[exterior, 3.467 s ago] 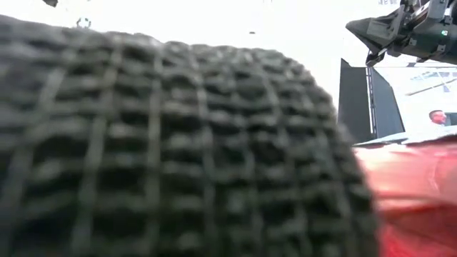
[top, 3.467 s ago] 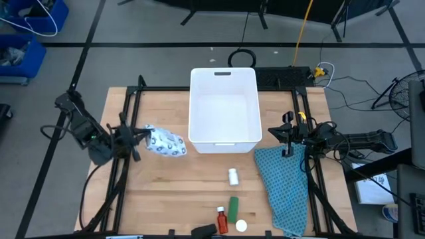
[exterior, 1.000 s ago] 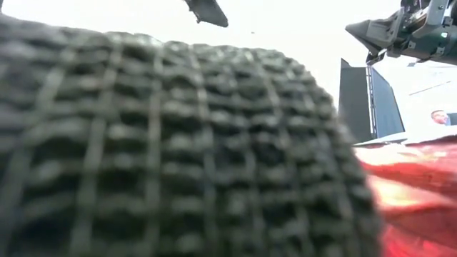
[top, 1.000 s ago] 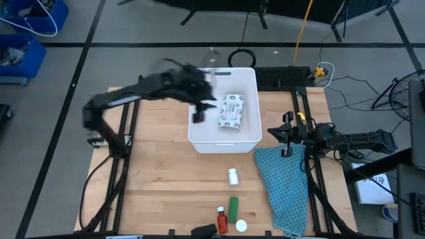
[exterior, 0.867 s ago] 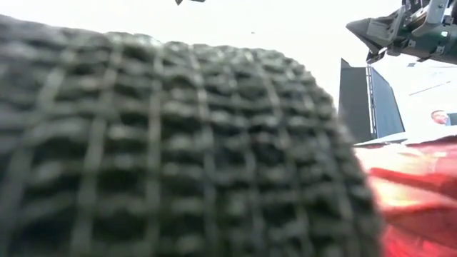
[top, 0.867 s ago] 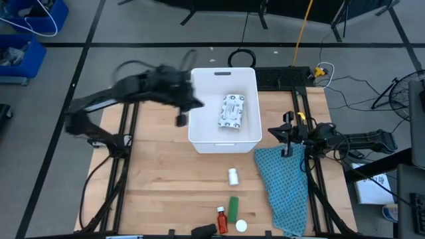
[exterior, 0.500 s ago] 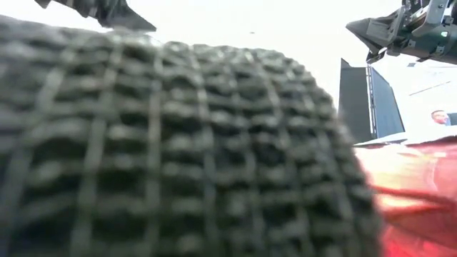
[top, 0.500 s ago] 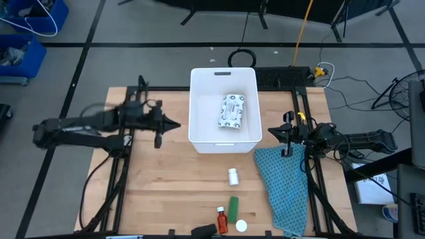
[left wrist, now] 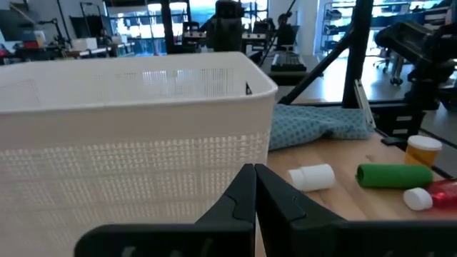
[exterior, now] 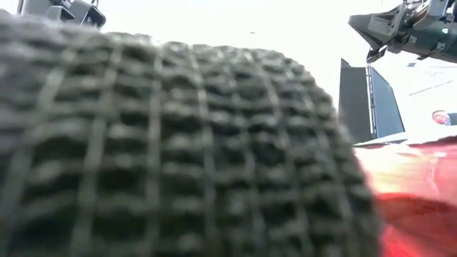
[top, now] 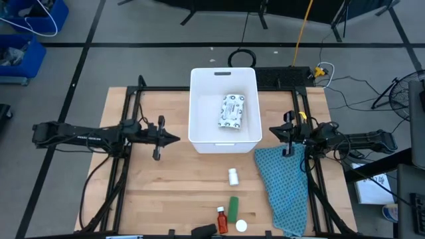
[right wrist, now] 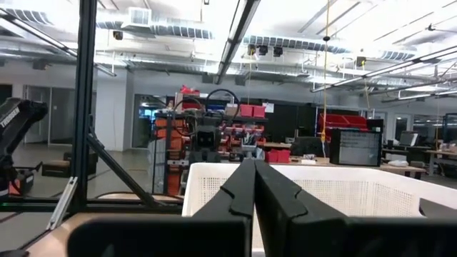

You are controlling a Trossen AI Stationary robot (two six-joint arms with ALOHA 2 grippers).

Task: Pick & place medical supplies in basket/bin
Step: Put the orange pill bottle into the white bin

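White packet (top: 232, 111) inside bin (top: 198, 109), left gripper (top: 174, 139) beside it pinched together, right gripper (top: 272, 132) likewise closed

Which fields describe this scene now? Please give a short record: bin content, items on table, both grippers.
bin: white tub, holds speckled packet
on table: white bottle, green cylinder, orange-red bottle, teal cloth
left gripper: shut, empty, beside the tub
right gripper: shut, empty, at the tub's other side
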